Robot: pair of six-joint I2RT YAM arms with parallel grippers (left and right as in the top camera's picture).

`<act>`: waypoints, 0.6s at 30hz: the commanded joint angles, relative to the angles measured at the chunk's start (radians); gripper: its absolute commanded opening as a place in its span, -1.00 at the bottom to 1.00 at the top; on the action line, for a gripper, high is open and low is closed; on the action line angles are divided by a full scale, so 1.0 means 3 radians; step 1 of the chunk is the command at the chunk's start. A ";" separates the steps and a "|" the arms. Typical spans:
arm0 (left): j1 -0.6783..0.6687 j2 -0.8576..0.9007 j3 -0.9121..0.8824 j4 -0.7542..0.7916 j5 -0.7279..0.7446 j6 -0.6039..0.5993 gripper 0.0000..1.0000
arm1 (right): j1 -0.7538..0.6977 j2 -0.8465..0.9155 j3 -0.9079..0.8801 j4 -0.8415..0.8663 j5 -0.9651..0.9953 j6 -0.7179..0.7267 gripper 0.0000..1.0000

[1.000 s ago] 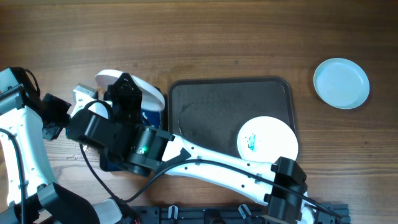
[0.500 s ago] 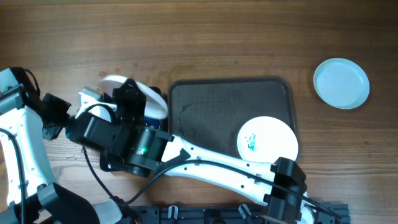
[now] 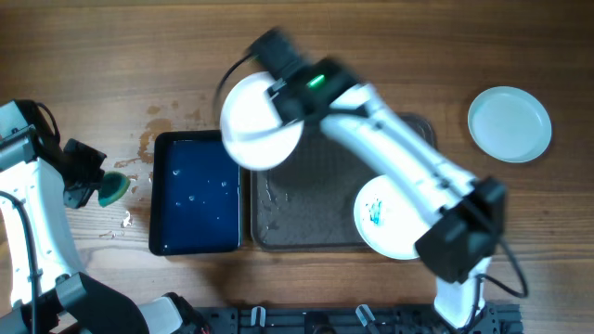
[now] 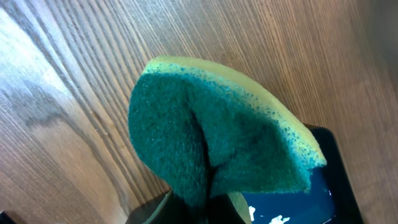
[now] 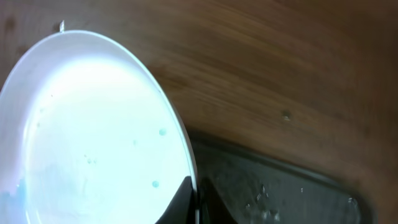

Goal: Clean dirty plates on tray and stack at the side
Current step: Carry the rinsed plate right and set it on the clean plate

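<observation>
done: pale blue plate (image 3: pixel 509 123) aside on tabletop (image 3: pixel 371 56), unmarked | in hand: right claw (image 5: pixel 196 202) pinches wet white plate (image 3: pixel 258 137), seemingly wiped, over tray (image 3: pixel 316 195) corner | left: scribbled plate (image 3: pixel 399 215) on tray; stacking | left claw (image 4: pixel 208 208) clamps sponge (image 4: pixel 211 137) beside basin (image 3: pixel 195 199)

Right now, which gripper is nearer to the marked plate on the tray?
Right. The right gripper is across the tray from the marked plate; the left gripper is beyond the blue basin.
</observation>
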State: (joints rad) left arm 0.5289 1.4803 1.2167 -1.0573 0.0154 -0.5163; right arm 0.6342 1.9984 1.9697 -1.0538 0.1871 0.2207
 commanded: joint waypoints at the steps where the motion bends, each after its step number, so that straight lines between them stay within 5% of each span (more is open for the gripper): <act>1: -0.0127 -0.0058 0.0065 0.0023 0.0150 0.0052 -0.92 | -0.0693 -0.0291 0.0042 -0.0148 -0.0896 0.0507 -0.91; 11: -0.0940 0.0134 0.0065 0.0177 0.0145 0.0052 -0.92 | -0.2748 -0.0298 -0.0060 -0.0890 -0.1003 0.0371 -0.91; 18: -0.1141 0.0237 0.0065 0.0251 0.0145 0.0051 -0.92 | -0.3745 -0.0298 -0.0632 -0.0713 -0.1282 0.0323 -0.91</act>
State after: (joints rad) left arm 0.2028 1.5414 1.2167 -0.9886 0.0517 -0.5159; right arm -0.3939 1.9350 1.8648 -1.2945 -0.1097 0.3382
